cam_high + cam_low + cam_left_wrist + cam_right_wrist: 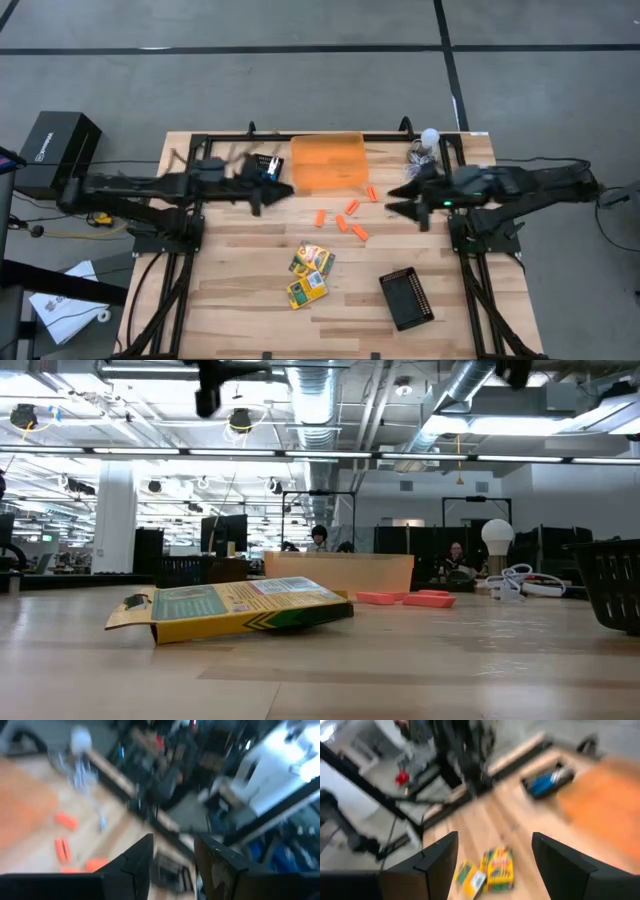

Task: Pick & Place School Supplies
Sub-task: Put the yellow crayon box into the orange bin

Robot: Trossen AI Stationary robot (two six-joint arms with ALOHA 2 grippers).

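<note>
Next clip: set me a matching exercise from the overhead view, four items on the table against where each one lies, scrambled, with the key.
Things:
1. orange bin
2. crayon boxes
3. black ridged tray
4. white bulb

Places:
A. front of the table, right of centre
B. back edge, middle
C. back right corner, by the right arm
D. front of the table, near the middle

Pairs: 1-B, 2-D, 3-A, 4-C
</note>
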